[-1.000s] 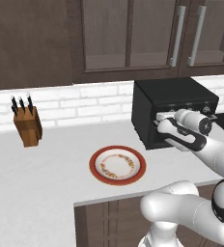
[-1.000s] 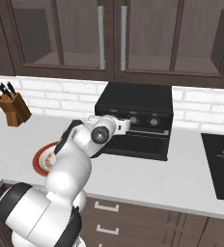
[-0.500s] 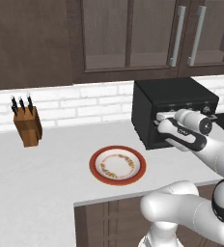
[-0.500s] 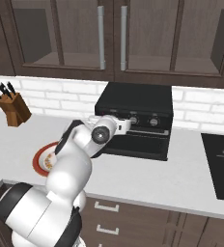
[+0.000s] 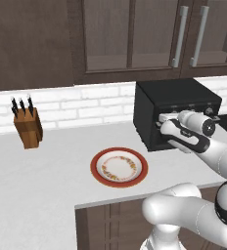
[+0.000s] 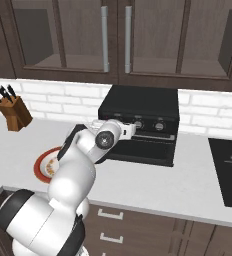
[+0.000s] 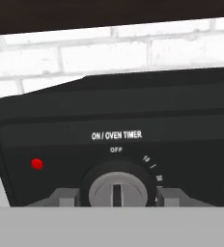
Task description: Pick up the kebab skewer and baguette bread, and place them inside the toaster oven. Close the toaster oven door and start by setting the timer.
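The black toaster oven [image 5: 176, 95] [image 6: 140, 105] stands at the back of the counter with its door [image 6: 143, 150] shut upright. My gripper [image 5: 163, 120] [image 6: 133, 129] is pressed to the control panel above the door. In the hand view my gripper [image 7: 116, 197] sits astride the silver timer knob [image 7: 116, 185], which points straight up at OFF. One light grey fingertip [image 7: 66, 197] rests against each side of the knob. The kebab skewer and the baguette bread are hidden from view.
A red-rimmed plate [image 5: 118, 167] [image 6: 47, 164] lies bare on the white counter in front of the oven. A wooden knife block [image 5: 28, 128] [image 6: 14, 114] stands at the back left. A dark cooktop [image 6: 228, 170] lies right of the oven. A red lamp [image 7: 36, 164] shows on the panel.
The fingers have closed in from wide apart onto the sides of the timer knob. The arm and base have stayed in place.
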Robot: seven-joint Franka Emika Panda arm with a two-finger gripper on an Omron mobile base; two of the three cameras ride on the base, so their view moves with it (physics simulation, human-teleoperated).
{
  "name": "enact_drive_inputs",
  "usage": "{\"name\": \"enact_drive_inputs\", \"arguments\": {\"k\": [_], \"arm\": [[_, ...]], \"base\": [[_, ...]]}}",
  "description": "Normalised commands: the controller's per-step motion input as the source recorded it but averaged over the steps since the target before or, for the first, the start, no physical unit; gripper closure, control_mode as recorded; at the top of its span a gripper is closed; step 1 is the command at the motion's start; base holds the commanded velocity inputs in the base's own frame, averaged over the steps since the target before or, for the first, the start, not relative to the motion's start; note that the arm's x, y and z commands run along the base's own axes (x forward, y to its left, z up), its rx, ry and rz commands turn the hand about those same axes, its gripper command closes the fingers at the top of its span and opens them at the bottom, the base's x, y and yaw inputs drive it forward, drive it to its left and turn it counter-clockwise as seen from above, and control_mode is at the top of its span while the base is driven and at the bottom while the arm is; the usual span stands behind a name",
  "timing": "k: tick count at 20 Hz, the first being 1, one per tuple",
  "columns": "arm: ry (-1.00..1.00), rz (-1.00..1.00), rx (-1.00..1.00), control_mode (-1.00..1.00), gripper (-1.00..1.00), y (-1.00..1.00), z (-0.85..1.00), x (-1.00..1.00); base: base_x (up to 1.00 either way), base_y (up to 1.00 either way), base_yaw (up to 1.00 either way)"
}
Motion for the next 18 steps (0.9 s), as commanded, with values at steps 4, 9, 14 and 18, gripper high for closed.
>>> {"name": "enact_drive_inputs", "arguments": {"k": [4,9,14,18], "arm": [[0.0,0.0,0.0,-1.0,1.0,0.0,0.0,0.0],[-0.05,-0.06,0.0,-1.0,1.0,0.0,0.0,0.0],[-0.08,-0.06,0.0,-1.0,1.0,0.0,0.0,0.0],[-0.02,-0.01,0.0,-1.0,1.0,0.0,0.0,0.0]], "base": [[0.0,0.0,0.0],[0.0,0.0,0.0],[0.0,0.0,0.0],[0.0,0.0,0.0]]}}
